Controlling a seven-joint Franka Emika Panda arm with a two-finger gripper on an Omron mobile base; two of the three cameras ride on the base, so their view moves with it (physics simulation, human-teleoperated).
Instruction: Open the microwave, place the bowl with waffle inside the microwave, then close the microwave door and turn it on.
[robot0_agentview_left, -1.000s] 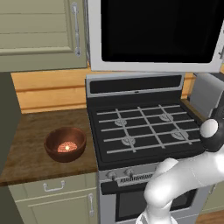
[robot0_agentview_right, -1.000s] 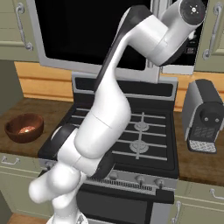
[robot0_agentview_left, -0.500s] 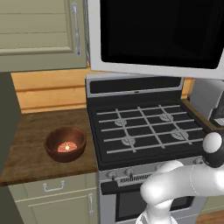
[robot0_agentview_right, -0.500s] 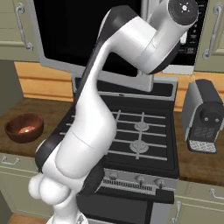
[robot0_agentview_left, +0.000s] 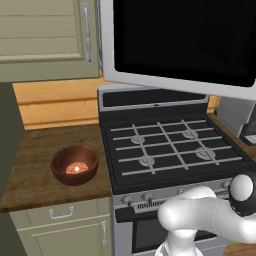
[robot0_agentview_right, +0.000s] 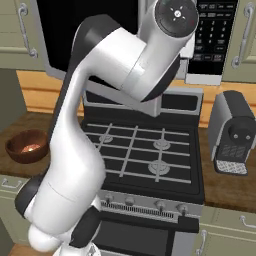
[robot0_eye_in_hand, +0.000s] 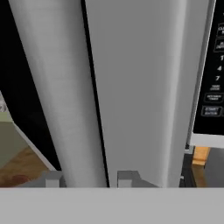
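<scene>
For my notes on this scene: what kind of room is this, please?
A home kitchen, in simulation. A gas stove stands between wooden counters, a microwave hangs above it among beige cabinets, and a coffee machine sits at the right.

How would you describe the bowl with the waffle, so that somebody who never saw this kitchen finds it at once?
Start from the black gas stove in the middle of the kitchen. On the wooden counter directly to its left sits the bowl with waffle. It is small, round and dark reddish-brown, with a pale orange piece inside.
</scene>
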